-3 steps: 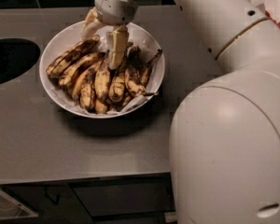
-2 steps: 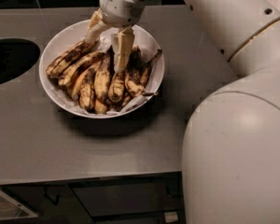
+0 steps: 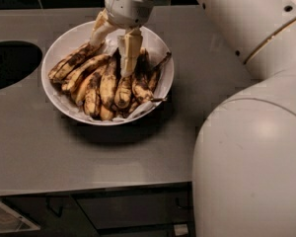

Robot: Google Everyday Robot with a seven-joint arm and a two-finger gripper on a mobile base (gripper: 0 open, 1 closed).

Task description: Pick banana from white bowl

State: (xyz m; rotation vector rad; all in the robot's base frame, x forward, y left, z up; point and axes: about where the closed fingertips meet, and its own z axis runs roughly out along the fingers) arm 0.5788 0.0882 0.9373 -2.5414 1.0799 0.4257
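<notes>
Banana (image 3: pixel 69 65): in white bowl (image 3: pixel 56 95), dark end under pincer
Pincer (image 3: pixel 112 58): fingers apart, down in pile, barely shifted since a second ago
Meaning: likely settled; closing comes next, nothing lifted

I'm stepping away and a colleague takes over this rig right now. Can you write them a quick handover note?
Gripper: open, fingers spread, lowered over the back of the white bowl; one fingertip is down at the pile, and nothing is clamped.
The banana: lies in the middle of the pile inside the bowl, its upper end near the other finger.
The bowl sits on the grey counter.
Done: the gripper has reached the bowl.
Left: close on the banana and lift it clear of the bowl.
</notes>
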